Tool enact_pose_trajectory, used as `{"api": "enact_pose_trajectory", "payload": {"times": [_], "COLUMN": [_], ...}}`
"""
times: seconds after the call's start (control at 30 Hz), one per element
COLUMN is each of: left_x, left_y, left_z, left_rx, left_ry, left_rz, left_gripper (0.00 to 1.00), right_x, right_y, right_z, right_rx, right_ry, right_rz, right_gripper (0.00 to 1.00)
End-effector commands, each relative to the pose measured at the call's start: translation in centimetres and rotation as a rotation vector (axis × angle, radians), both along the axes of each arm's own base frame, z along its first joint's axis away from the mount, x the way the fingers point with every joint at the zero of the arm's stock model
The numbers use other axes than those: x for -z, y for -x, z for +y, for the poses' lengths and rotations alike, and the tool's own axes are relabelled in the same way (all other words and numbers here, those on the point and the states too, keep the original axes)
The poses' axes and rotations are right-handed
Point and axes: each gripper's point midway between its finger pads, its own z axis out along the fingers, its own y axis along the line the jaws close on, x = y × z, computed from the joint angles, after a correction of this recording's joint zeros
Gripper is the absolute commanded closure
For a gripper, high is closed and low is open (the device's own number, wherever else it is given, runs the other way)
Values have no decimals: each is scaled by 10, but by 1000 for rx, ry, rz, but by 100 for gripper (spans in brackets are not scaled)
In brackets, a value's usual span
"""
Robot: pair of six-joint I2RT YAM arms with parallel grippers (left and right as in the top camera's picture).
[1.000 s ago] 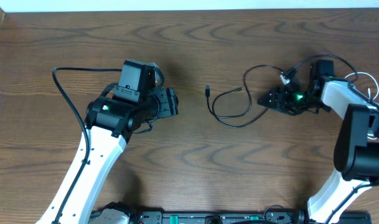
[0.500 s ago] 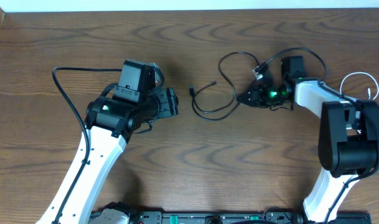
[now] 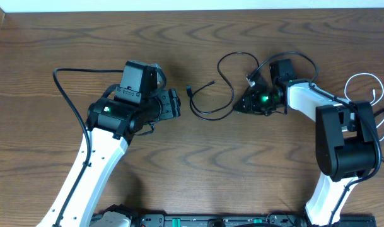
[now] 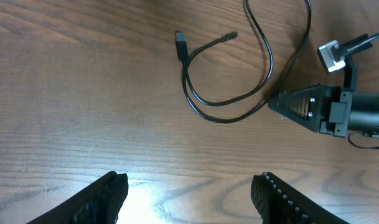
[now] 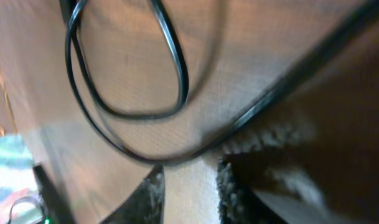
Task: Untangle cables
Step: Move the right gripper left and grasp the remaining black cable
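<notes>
Overhead, brown wood-grain table [image 3: 198, 176] bears a looped black cable [image 3: 207, 114].

Stuff you just can't make out around the right gripper [image 3: 237, 108]

Its own wrist cam is one smeary close-up: the black cable [image 5: 124, 115] loops off the top edge, and right at the fingertips [image 5: 150, 196] it's too blurry to tell if the cable is pinched or just lying across them. Out past that gripper's arm, the white cable [image 3: 360, 75] curls inside the right edge, only one end seen. Opposite it, the left gripper [image 4: 189, 190] shows only finger stubs, chopped by the bottom edge.
</notes>
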Motion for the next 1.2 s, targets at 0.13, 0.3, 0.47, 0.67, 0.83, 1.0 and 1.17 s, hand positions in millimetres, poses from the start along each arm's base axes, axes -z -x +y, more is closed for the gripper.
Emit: {"api": "enact_pose_trajectory", "payload": {"times": [0.13,0.3,0.47,0.67,0.83,1.0,1.17], "left_x": [-1,-1,-1,-1,-1,-1,-1], "left_y": [-1,-1,-1,-1,-1,-1,-1], "left_z": [3,3,3,3,3,3,3], "left_rx": [5,5,5,5,5,5,5], "left_ry": [-16,-16,-16,-16,-16,-16,-16], "left_rz": [-6,-6,-6,-6,-6,-6,-6], "left_gripper": [31,31,31,31,31,31,31], "right_x": [-50,-71,-62,-45,-34,-15,-7], "right_y": [-16,-40,-57,-67,-73,-73,-66], "right_z": [-5,0,2,13,20,22,33], "right_rx": [-78,-73,-62,-71,-74,-78,-108], "right_ry": [64,87,200,301,315,310,261], "right_rz": [-196,-356,-435,-491,-514,-482,-458], "right_gripper": [55,56,47,44,47,49,53]}}
